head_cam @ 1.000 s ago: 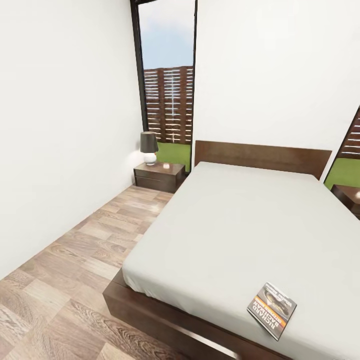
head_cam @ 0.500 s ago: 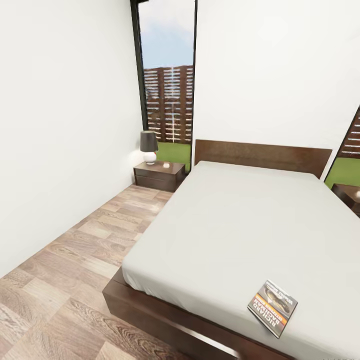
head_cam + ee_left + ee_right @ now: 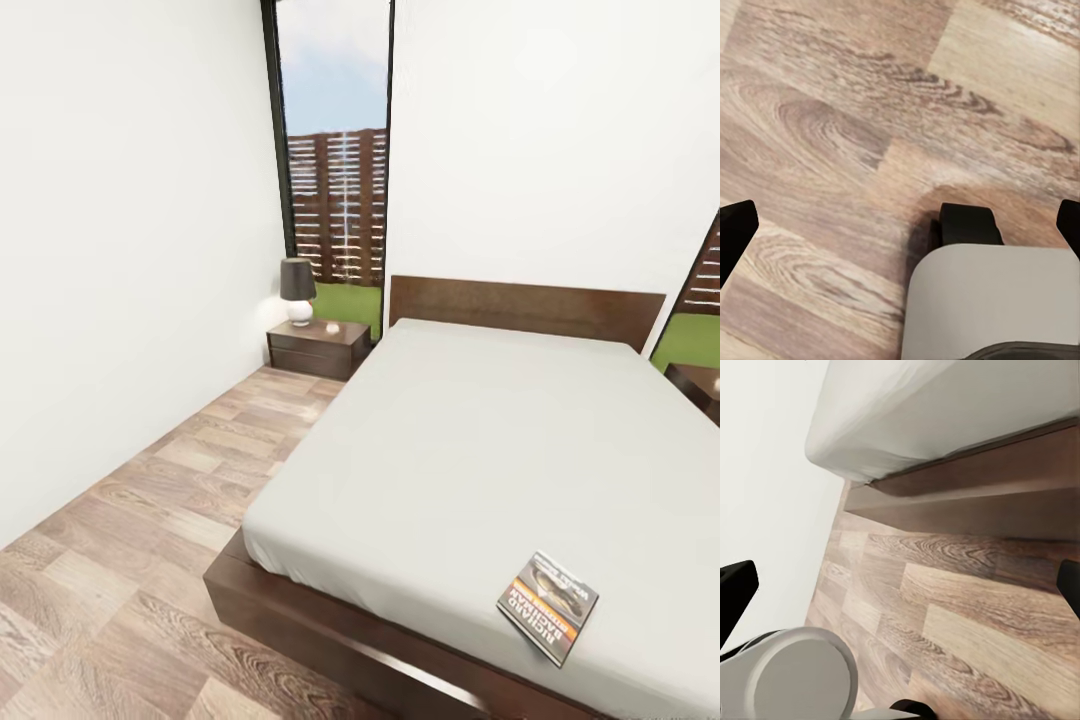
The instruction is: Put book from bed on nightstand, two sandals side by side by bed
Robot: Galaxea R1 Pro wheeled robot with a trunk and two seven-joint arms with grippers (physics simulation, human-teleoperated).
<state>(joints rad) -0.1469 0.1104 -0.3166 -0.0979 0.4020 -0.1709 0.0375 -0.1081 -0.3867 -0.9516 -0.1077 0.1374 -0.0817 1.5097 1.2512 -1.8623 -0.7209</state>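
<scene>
While pointed floorward, left tool [image 3: 900, 225] spread wide, book [image 3: 547, 605] on bed [image 3: 470, 440]

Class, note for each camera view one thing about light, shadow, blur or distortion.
Head view: wide-angle stretch, dark orange-banded paperback lettering soft. Left wrist view: dark shadow on the wood-plank floor beside the robot's grey body. Right wrist view: dark brown bed frame shaded under the pale mattress.

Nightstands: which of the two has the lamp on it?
The nightstand left of the bed, by the tall window, carries the dark-shaded lamp. The other nightstand, cut off at the picture's right edge, shows none.
</scene>
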